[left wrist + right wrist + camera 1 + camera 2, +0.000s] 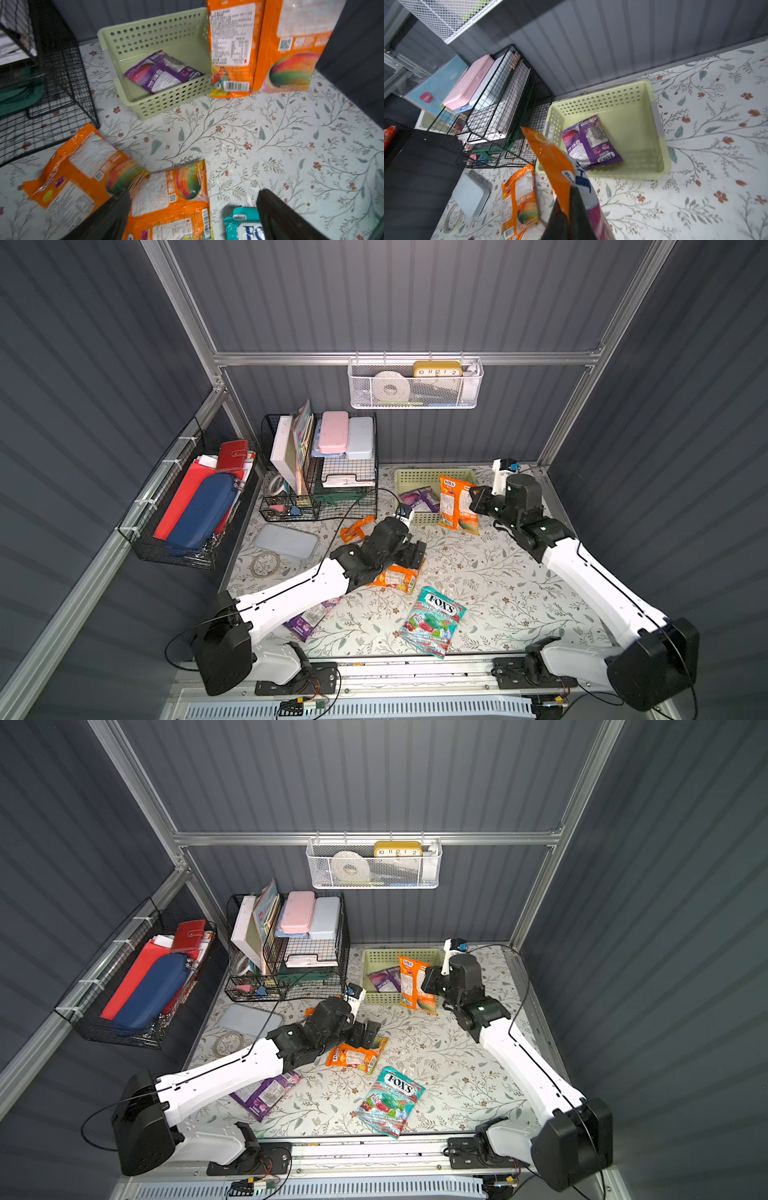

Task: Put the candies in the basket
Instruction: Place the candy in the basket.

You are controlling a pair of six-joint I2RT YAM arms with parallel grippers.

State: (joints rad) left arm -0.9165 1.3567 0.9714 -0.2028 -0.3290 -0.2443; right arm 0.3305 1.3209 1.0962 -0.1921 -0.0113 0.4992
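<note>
Right of centre in a top view, the right gripper [473, 498] is clenched on an orange candy bag [456, 506] hanging long axis vertical at the basket [415, 476]'s right end, its floor just left of the bag; the left gripper [415, 551] stands released above the surface [498, 572].

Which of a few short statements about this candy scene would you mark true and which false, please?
1. The basket holds one purple candy bag. True.
2. The right gripper is open and empty. False: it is shut on an upright orange bag.
3. The teal FOX'S bag lies on the table, outside the basket. True.
4. The left gripper clamps a purple bag. False: it is open over a flat orange bag on the table.
</note>
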